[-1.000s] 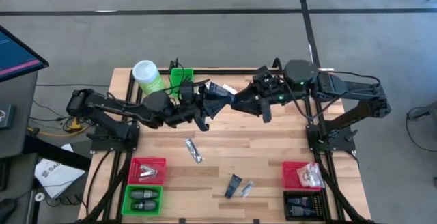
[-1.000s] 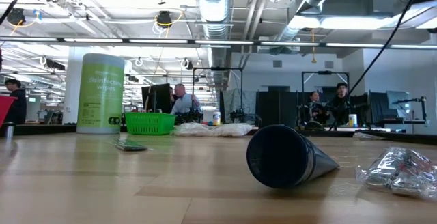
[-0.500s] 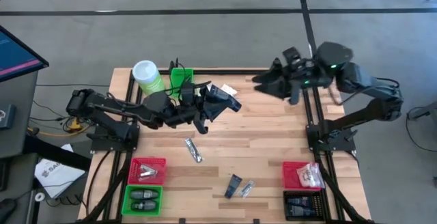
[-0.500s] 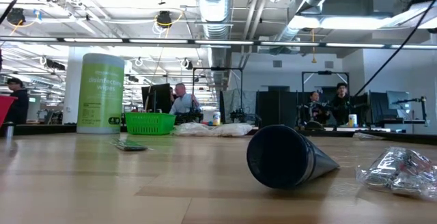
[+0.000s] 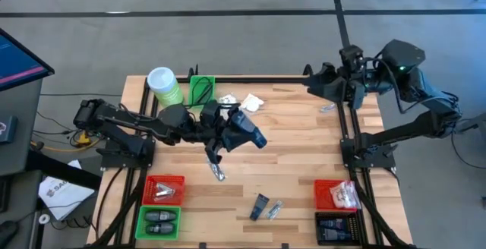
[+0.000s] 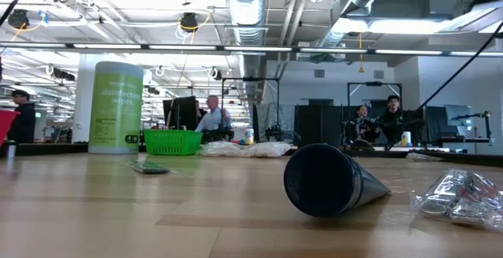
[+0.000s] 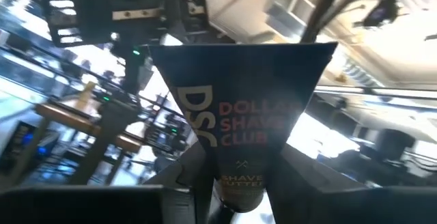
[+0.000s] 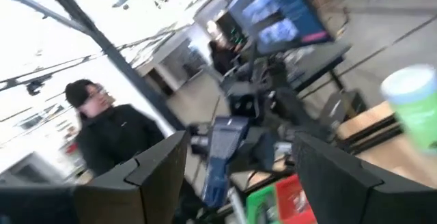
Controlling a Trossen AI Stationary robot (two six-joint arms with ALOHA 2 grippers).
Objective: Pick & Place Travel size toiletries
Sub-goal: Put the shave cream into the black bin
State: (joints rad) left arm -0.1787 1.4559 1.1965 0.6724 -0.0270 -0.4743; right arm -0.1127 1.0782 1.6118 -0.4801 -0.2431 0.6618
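Observation:
My left gripper (image 5: 231,131) (image 7: 240,183) reaches over the middle of the table, shut on a dark blue tube (image 5: 250,133) (image 7: 239,115) with red and white lettering. My right gripper (image 5: 323,86) (image 8: 246,176) hangs open above the far right corner with nothing between its fingers. More toiletries lie flat on the wood: a silvery packet (image 5: 216,165), a dark tube (image 5: 260,206) (image 6: 330,181) beside a crinkly clear packet (image 5: 275,209) (image 6: 460,199), and white sachets (image 5: 243,101) near the far edge. My left gripper pinches the blue tube between its two fingers at the narrow cap end (image 7: 239,191). The fingers come from the table's left, tipped slightly up, and lie along the tube. The tube's wide crimped end (image 7: 239,53) points back toward the wrist. The tube is lifted clear of the table.
A green canister with a white lid (image 5: 163,86) and a green basket (image 5: 201,89) stand at the far left. A red bin (image 5: 163,190) and a green bin (image 5: 158,222) sit near left; a red bin (image 5: 336,194) and a black bin (image 5: 338,226) near right. People show beyond the table.
My right gripper has drawn back from the blue tube toward the table's far right corner and has risen. My left gripper has stayed over the middle and turned at the wrist, swinging the tube's cap end round toward the near edge, still clear of the table.

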